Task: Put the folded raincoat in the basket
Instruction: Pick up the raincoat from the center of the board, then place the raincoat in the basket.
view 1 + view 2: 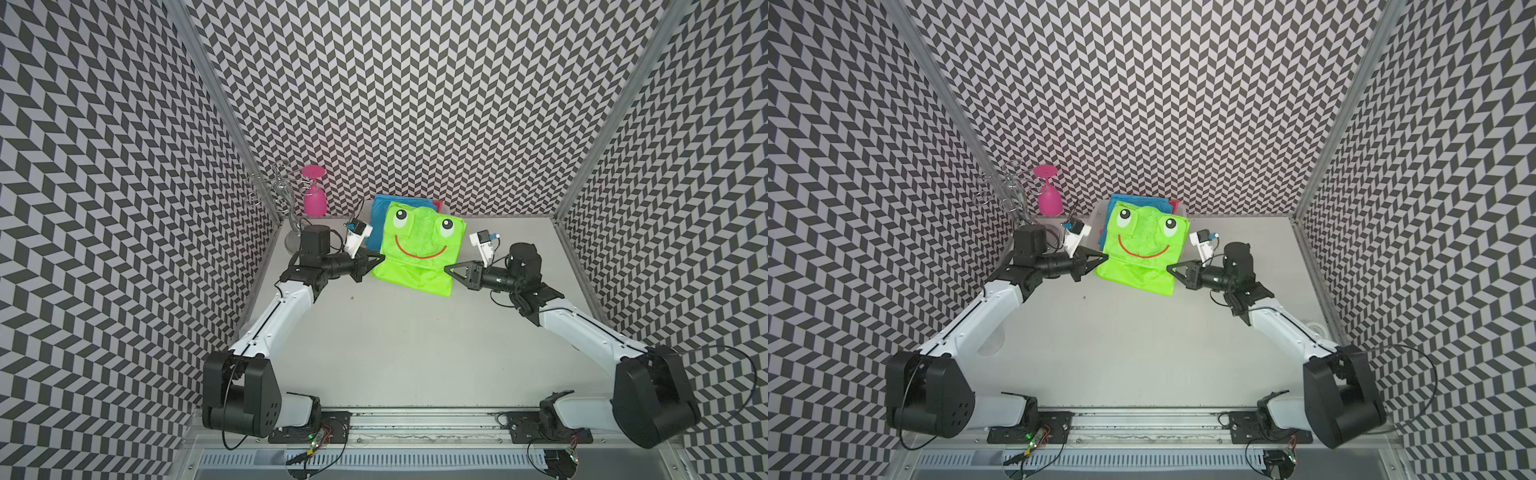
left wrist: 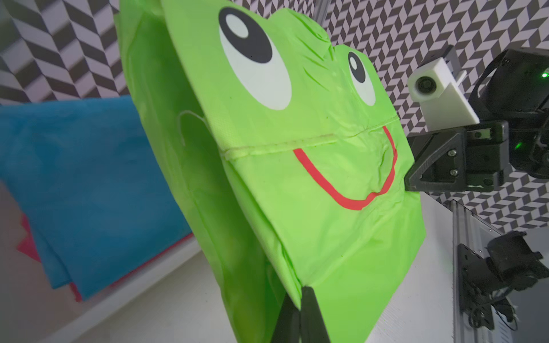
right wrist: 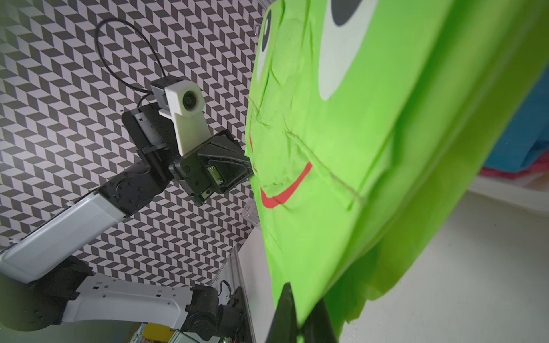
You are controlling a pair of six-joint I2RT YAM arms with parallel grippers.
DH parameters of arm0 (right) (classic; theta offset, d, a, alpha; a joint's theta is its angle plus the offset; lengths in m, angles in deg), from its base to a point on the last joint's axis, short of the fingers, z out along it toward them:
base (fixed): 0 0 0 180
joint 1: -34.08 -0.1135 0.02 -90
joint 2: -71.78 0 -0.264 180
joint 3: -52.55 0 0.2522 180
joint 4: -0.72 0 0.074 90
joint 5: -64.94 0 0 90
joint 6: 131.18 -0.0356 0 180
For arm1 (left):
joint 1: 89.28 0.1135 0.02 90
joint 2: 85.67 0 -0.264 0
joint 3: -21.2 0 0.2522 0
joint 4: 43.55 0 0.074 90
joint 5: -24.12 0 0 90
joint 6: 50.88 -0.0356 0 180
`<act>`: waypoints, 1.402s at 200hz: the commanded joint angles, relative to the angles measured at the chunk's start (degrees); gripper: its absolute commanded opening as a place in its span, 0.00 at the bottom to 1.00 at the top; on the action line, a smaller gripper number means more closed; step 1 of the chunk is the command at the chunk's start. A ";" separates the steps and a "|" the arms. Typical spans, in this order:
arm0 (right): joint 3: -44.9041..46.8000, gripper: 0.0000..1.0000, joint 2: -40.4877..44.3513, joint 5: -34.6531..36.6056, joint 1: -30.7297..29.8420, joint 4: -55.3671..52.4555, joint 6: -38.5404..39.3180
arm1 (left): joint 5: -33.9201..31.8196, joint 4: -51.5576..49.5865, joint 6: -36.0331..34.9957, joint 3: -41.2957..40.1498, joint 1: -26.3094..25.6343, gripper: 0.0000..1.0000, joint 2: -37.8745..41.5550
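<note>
Left gripper (image 1: 377, 259) clamps the raincoat (image 1: 415, 249) at one edge, right gripper (image 1: 451, 269) clamps the other; it hangs just before the basket (image 1: 1097, 209), which is mostly hidden under a blue coat (image 1: 375, 220). Sagging lower folds could catch the rim and unfold

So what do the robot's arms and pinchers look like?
White shells with chunky black joints on the left arm and right arm. The left gripper and right gripper are black pointed triangles, each carrying a small white camera block. Thin black cables loop near the shoulders.
</note>
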 commanded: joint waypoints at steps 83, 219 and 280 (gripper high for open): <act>-37.20 0.00 -37.33 9.79 0.17 -3.17 6.59 | -16.43 11.16 -5.04 17.05 2.02 0.00 -26.34; -47.40 0.36 -49.31 16.47 0.56 -13.14 4.99 | -23.95 9.06 -7.65 25.72 1.58 0.53 -37.62; -46.11 0.49 -41.00 29.01 0.62 -21.13 6.26 | -24.38 7.67 -9.15 19.30 1.58 0.66 -24.70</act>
